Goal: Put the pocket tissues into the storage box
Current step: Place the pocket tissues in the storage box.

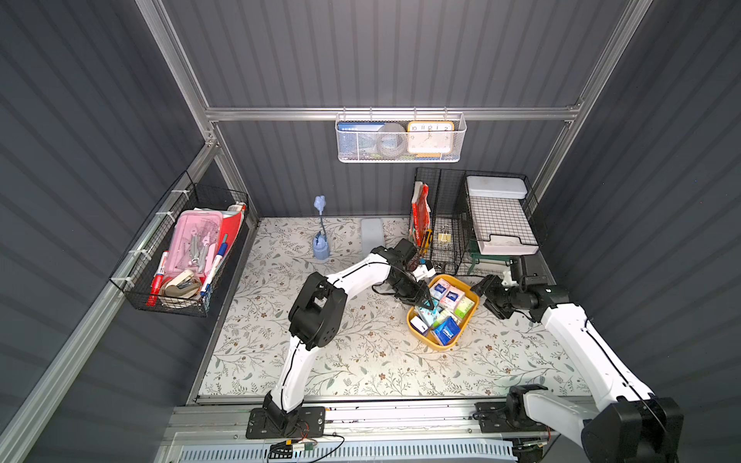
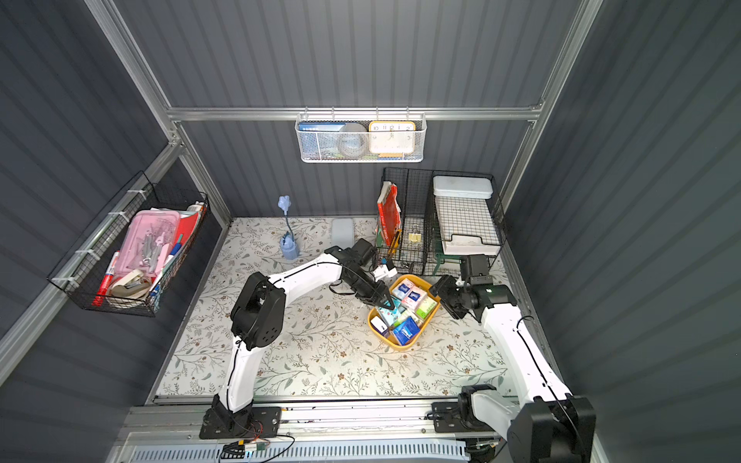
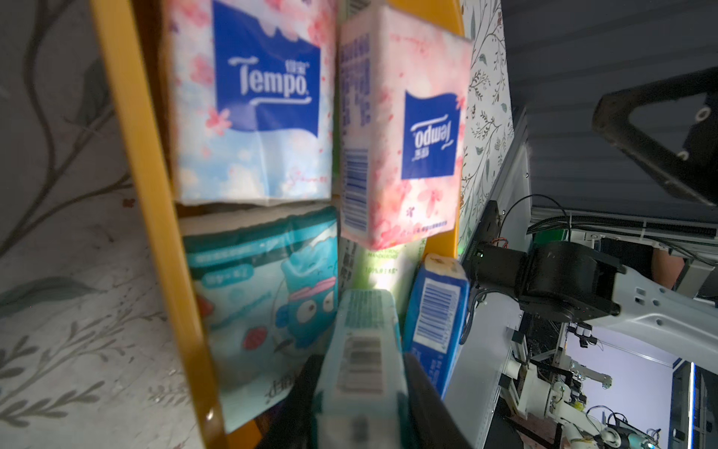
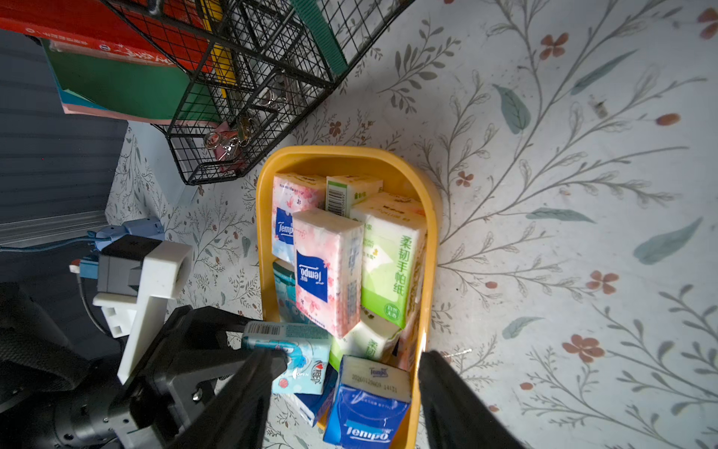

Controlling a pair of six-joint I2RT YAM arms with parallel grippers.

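Note:
The yellow storage box (image 1: 449, 346) (image 2: 395, 344) sits on the floral mat at the right and holds several pocket tissues (image 1: 447, 330) in dark blue, pink, green and white. My left gripper (image 1: 428, 301) (image 2: 387, 301) reaches down over the box's left side, shut on a light blue tissue packet (image 3: 361, 350) (image 4: 299, 350). In the left wrist view the black fingers (image 3: 417, 377) press both sides of that packet. My right gripper (image 1: 485, 298) (image 4: 349, 357) hangs open just right of the box (image 4: 431, 233) and holds nothing.
Black wire baskets (image 1: 441, 224) with a white tray stand right behind the box. A pale grey-blue flat case (image 1: 372, 234) and a blue flower stand (image 1: 320, 248) are at the back of the mat. A wire basket of stationery (image 1: 180, 256) hangs on the left wall.

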